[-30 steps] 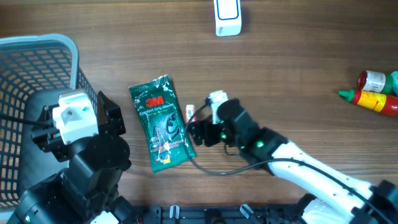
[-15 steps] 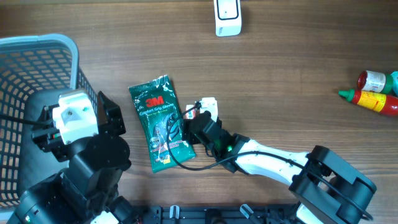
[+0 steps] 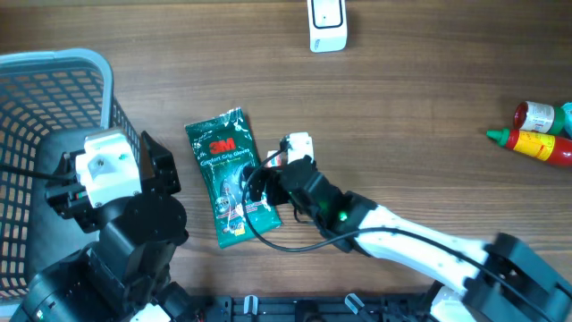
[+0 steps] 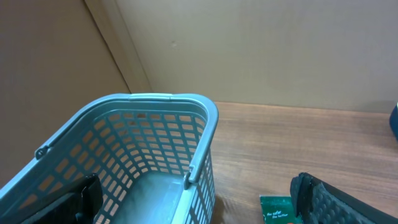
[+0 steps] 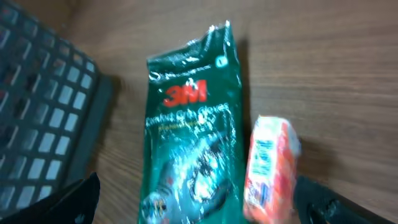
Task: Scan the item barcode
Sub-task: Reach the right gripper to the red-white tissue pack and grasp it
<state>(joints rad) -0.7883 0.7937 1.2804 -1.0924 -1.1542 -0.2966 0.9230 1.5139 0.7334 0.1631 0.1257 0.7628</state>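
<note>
Beside the grey-blue plastic mesh basket (image 3: 54,59) at nine o'clock, our left gripper (image 4: 202,198) is gaping empty. The glossy green 3M glove packet (image 3: 225,174) is lying flat near centre. Our right gripper (image 5: 198,199) is hovering over its three-o'clock edge, jaws wide, holding nothing. We are judging it wisest to pinch that edge and aim the barcode at the white handheld scanner (image 3: 327,25) at twelve o'clock, sparing the small orange carton (image 5: 269,168) alongside.
</note>
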